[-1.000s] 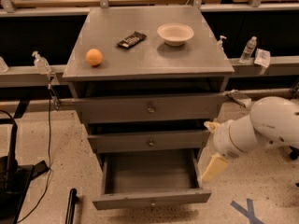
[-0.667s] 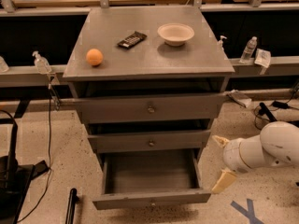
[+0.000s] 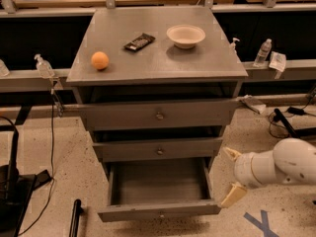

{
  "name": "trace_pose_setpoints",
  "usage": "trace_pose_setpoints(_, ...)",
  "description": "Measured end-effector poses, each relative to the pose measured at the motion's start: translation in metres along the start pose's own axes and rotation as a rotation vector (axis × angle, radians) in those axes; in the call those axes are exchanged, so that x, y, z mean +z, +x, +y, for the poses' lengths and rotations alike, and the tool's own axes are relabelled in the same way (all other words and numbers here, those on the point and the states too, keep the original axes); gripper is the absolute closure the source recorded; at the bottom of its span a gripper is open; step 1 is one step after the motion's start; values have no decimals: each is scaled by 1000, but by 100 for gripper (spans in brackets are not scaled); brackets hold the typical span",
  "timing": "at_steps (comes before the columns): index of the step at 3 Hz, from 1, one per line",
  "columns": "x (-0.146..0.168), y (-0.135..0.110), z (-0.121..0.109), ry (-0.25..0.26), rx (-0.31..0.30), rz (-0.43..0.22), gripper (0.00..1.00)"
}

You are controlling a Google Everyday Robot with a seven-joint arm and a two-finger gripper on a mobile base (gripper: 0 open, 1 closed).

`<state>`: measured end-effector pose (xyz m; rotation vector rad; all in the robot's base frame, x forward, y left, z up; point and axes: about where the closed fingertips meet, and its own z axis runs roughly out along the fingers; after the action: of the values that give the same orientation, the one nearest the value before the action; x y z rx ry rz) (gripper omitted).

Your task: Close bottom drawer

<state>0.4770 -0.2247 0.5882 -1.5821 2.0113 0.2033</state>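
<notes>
Hiding from view: whatever is inside the top drawer [image 3: 158,115] and middle drawer [image 3: 158,149]. There are only dark gaps above their fronts.
Cut off: the white arm [image 3: 289,162] runs straight out of the right edge, and black gear [image 3: 10,201] at the left edge is too dark to name.
Hard to call: the dark flat thing [image 3: 139,42] on the counter could be a remote or a phone, cannot tell.
Bottom drawer: the bottom drawer [image 3: 160,210] is lowest in the stack and pulled well out. Its grey floor is showing and its front sits near the lower edge of the view.
Hand: the hand [image 3: 231,174] is down low on the right, just beside the drawer's right front corner. Its two cream fingers [image 3: 233,195] are spread wide with nothing between them; contact with the drawer cannot be told.
Counter: the counter [image 3: 158,70] is the dull grey, scuffed top of the cabinet.
Room: there is speckled floor [image 3: 64,162] with a blue tape cross [image 3: 261,223], and a grey rail [image 3: 24,78] runs behind.
Counts: three drawers, each with one small knob. One orange [image 3: 99,60], one bowl [image 3: 185,36] and one dark flat thing sit on the counter. Four bottles stand along the rail: one cut off at the left edge, a pump bottle [image 3: 43,65], a small pump bottle [image 3: 233,43] and a water bottle [image 3: 261,52].
</notes>
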Motion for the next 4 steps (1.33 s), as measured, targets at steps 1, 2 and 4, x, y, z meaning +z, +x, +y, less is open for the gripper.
trace_pose_setpoints(1, 66, 28, -4, 35, -47, -154, 0)
trace_pose_setpoints(2, 122, 48, 3, 7, -77, -257, 0)
trace_pose_setpoints(4, 156, 58, 26, -34, -42, -292, 0)
